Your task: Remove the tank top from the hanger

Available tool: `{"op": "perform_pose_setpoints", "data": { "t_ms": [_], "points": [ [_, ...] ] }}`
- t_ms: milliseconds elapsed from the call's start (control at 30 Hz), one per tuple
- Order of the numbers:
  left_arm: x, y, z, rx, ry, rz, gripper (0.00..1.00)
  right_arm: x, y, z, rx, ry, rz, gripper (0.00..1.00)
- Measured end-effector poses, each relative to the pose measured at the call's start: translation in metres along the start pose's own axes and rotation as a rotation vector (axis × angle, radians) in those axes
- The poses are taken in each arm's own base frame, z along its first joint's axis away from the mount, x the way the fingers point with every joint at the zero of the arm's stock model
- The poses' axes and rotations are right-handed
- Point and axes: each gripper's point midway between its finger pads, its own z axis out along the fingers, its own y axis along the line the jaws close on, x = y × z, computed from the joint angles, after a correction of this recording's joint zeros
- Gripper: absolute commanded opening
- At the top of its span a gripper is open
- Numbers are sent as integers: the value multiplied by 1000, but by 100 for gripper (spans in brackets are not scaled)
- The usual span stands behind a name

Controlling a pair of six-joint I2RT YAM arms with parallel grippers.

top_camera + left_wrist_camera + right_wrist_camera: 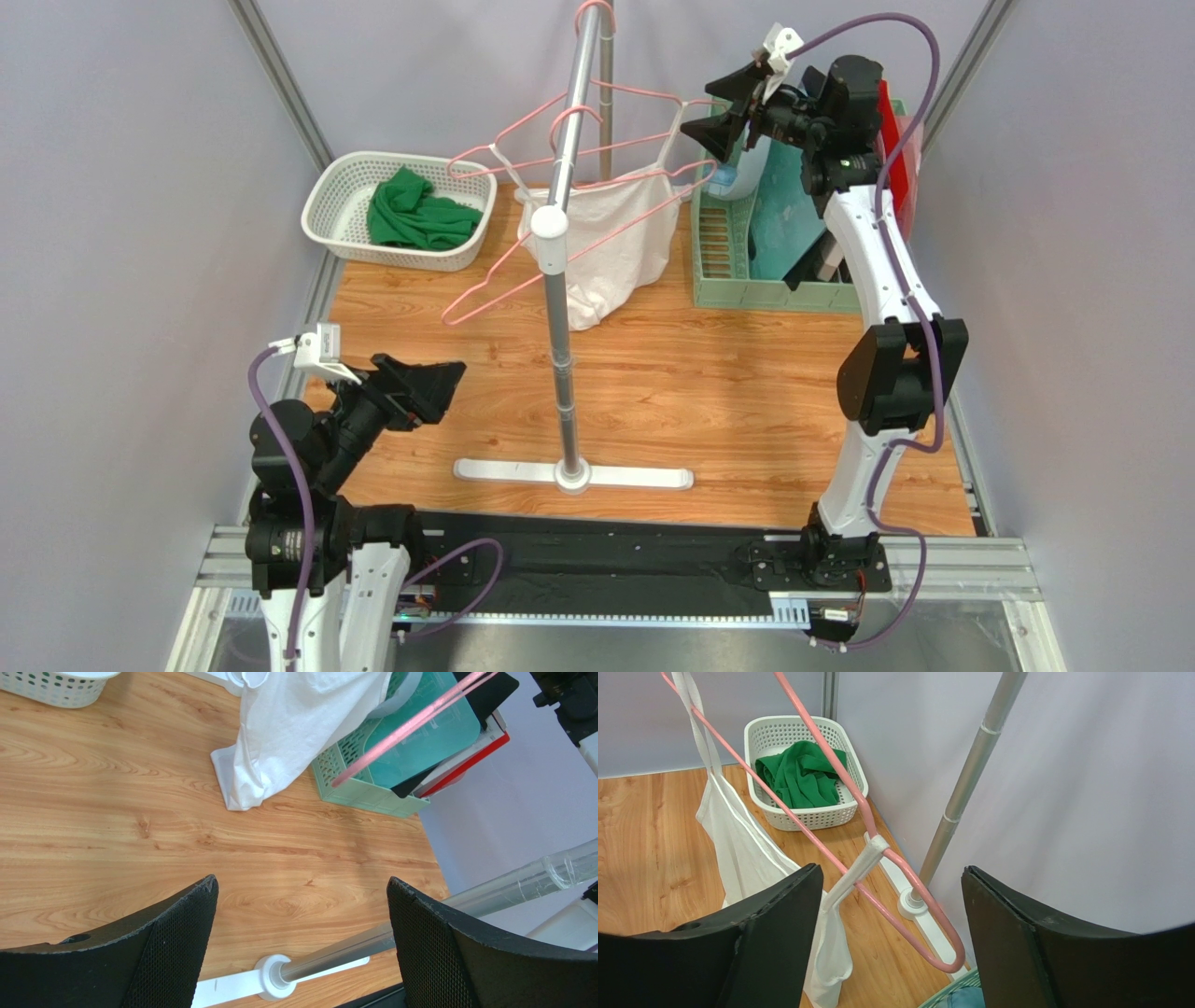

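The right arm reaches up high toward 1 o'clock, its claw (716, 112) gaping and gripping nothing, by the end of the pink hanger (826, 750). The white tank top (610, 238) hangs there off the rack (561, 280). Only the right wrist view shows a strap (868, 855) looped over that hanger end, between the jaws. The left arm crouches at 8 o'clock over the desk (701, 392), its claw (446, 392) spread wide and empty.

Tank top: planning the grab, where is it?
Top view: the tank top hangs back centre on a pink hanger, between basket and crate, near the right gripper.
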Motion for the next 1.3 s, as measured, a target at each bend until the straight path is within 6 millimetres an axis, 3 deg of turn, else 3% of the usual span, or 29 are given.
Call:
{"op": "perform_pose_setpoints", "data": {
  "t_ms": [600, 1200, 1300],
  "points": [
    [3, 5, -2, -24, 1, 17, 93, 22, 40, 18, -137, 70, -13, 27],
    [5, 8, -4, -39, 12, 29, 93, 28, 54, 28, -179, 76, -79, 0],
    [6, 9, -4, -43, 16, 28, 93, 24, 54, 27, -177, 69, -86, 0]
  ]
}}
